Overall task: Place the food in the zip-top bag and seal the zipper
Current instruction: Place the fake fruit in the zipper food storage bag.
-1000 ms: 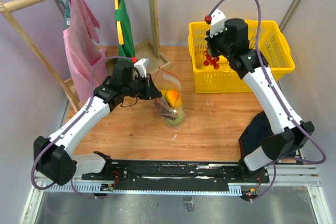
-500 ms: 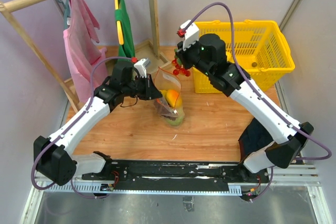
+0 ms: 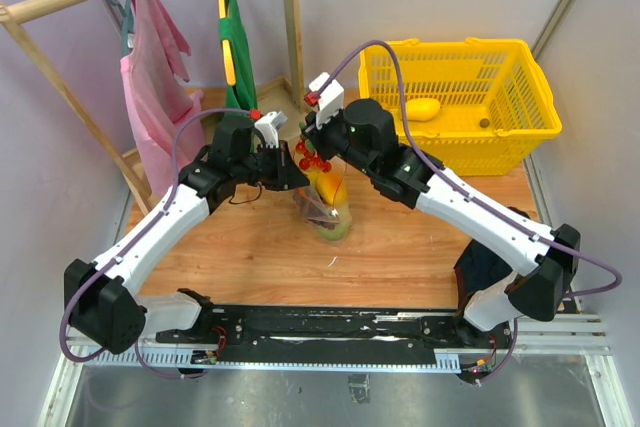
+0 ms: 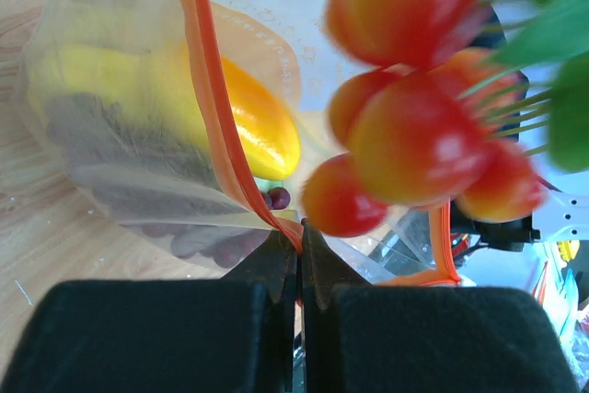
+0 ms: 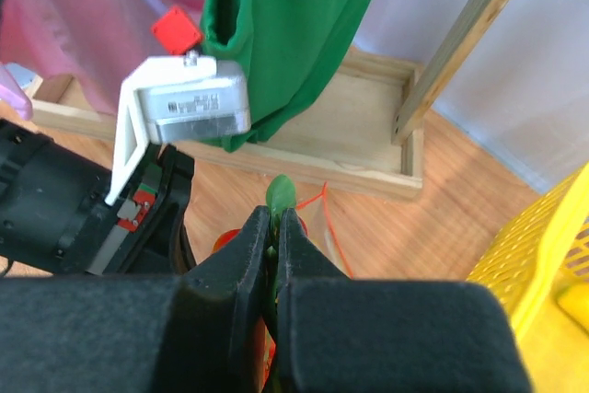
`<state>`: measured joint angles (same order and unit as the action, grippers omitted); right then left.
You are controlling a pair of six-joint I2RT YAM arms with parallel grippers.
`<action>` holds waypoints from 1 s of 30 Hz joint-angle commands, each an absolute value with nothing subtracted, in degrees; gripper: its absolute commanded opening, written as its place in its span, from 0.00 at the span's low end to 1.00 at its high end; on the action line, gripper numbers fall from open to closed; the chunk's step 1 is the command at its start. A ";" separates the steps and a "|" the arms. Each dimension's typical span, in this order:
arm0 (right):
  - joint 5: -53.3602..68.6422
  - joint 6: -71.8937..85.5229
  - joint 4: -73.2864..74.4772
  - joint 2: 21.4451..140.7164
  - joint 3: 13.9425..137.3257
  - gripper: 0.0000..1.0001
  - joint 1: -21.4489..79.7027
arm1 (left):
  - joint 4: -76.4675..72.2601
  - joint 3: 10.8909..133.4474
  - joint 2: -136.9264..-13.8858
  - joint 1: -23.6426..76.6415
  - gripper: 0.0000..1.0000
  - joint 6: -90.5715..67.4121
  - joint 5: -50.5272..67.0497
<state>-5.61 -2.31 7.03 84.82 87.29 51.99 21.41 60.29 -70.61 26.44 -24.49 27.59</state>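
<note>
The clear zip-top bag (image 3: 322, 199) stands open on the wooden table, holding yellow and orange pieces (image 3: 330, 187), a pale-green round one (image 3: 336, 228) and dark berries (image 4: 275, 198). My left gripper (image 3: 293, 175) is shut on the bag's red-orange zipper strip (image 4: 213, 89) at the mouth edge, seen in the left wrist view (image 4: 300, 227). My right gripper (image 3: 320, 153) is shut on the green leaf (image 5: 279, 194) of a red berry bunch (image 3: 310, 160). The bunch hangs just above the bag's mouth and fills the left wrist view (image 4: 414, 140), blurred.
The yellow plastic basket (image 3: 520, 112) stands at the back right with a yellow piece (image 3: 422, 109) in it. A wooden rack (image 3: 290, 17) with pink (image 3: 150, 97) and green (image 3: 232, 47) cloths stands at the back left. A dark cloth (image 3: 490, 247) lies near the right arm's base.
My right arm has carried the red berry bunch out of the yellow basket and leftward to just above the bag's mouth. My left gripper has kept its hold on the zipper.
</note>
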 commanded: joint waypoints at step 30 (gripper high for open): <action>-20.01 8.59 -15.88 93.13 71.44 0.06 53.97 | 18.54 59.85 -68.82 26.15 0.00 -24.89 30.54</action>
